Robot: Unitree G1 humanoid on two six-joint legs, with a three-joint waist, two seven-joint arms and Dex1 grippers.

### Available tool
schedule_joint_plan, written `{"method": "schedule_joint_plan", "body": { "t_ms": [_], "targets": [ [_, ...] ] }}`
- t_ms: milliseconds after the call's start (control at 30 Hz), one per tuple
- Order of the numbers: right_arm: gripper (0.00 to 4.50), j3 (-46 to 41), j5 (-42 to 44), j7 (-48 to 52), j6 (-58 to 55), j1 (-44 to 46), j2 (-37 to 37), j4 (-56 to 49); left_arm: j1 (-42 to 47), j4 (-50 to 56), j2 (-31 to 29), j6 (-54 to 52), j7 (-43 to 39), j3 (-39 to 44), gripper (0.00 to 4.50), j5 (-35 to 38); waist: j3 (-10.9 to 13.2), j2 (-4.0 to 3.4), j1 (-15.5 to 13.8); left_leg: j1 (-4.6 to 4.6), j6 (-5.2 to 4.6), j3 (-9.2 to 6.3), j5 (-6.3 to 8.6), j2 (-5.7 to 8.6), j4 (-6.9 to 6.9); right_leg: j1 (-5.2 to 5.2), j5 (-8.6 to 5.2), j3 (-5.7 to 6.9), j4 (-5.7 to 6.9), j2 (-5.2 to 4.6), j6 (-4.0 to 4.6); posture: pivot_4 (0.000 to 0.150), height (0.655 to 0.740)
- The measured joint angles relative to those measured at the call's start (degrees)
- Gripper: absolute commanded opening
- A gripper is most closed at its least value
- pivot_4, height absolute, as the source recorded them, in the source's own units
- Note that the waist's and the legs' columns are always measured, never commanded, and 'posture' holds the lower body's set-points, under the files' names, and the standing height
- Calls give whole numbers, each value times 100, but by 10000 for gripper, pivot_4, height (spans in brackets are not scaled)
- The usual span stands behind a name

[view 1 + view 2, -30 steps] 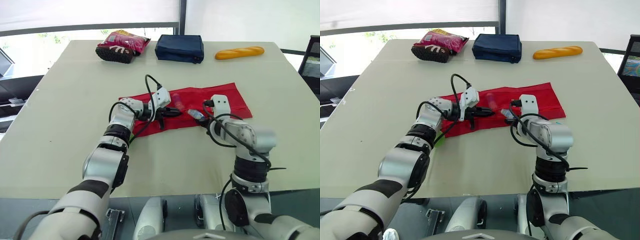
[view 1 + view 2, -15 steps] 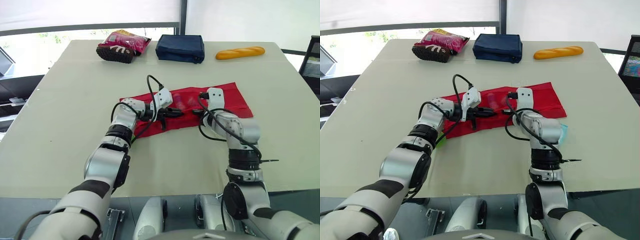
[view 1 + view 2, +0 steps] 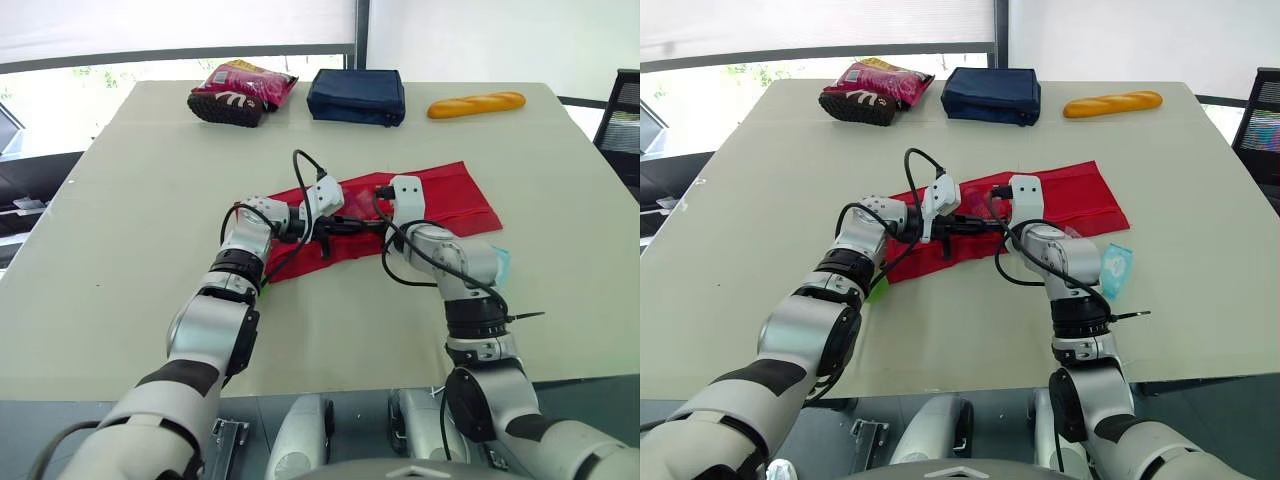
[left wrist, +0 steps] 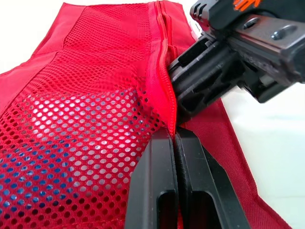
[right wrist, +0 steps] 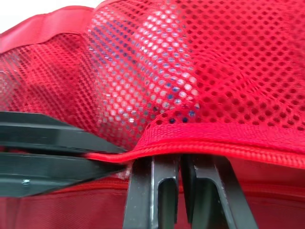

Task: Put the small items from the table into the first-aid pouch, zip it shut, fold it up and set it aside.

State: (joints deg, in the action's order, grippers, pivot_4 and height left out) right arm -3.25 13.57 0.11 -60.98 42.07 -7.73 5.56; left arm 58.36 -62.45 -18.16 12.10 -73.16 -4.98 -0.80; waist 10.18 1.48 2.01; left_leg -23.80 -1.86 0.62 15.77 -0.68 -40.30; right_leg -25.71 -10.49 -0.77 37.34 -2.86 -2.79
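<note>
Fingers of left gripper are clamping pouch [image 3: 450, 200] zipper, those of right gripper are opening in pouch mouth; zipping now is risking stranding teal packet [image 3: 1114, 270] at four o'clock.

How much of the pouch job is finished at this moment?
Done: some items sit behind the mesh of the red pouch. In hand: the left gripper is shut on the zipper edge, the right gripper beside it. Remaining: a teal packet lies outside on the table; zipping, folding, setting aside.

The pouch [image 3: 450, 195] lies on the table [image 3: 130, 200]; behind it, from left: snack bag [image 3: 240, 90], case [image 3: 357, 96], loaf [image 3: 476, 104].
</note>
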Motion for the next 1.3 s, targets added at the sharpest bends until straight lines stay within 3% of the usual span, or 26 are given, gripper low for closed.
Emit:
{"method": "schedule_joint_plan", "body": {
  "t_ms": [133, 533, 700, 933, 1133, 1300],
  "targets": [
    [35433, -2, -12, 79, -43, -39, 138, -81, -2, 5, -56, 1, -93, 15, 0, 27, 0, -1, 35, 0, 0, -1, 0, -1, 3, 0, 0, 1, 0, 0, 0, 1500, 7134],
    [35433, 371, 226, 879, -801, -516, 871, -1250, -13, 41, -6, -9, -70, -5, 0, 19, 1, -2, 28, -4, -1, -3, 0, -1, 4, 0, 0, 3, -9, 0, -1, 1500, 7134],
    [35433, 1110, 629, 1602, -1028, -699, 1275, -1834, -11, 40, 100, -7, -26, -10, 0, 19, 1, -2, 31, -3, -1, -8, 0, -1, 4, 0, -1, 4, -10, 1, -2, 1500, 7134],
    [35433, 1471, 680, 2397, 143, -1331, 2276, -2829, -7, 18, 90, 8, -24, -10, 0, 6, 2, 0, 9, -9, -1, -6, 1, 0, 5, 3, -2, 7, -28, 1, -4, 1500, 7134],
    [35433, 317, 946, 3450, 1909, -3050, 3421, -3984, -7, -30, 57, 66, -25, -7, 0, -7, 2, 2, -51, -12, -1, -3, 1, 0, 5, 6, -2, 6, -38, 0, -6, 1500, 7134],
    [35433, -1022, 1397, 4089, 2735, -4242, 3852, -4280, -3, -67, 88, 97, -13, -12, 0, -8, 3, 2, -106, -3, -1, -3, 1, -6, 5, 12, -16, 7, -37, 7, -28, 1500, 7134]
  ]
}}
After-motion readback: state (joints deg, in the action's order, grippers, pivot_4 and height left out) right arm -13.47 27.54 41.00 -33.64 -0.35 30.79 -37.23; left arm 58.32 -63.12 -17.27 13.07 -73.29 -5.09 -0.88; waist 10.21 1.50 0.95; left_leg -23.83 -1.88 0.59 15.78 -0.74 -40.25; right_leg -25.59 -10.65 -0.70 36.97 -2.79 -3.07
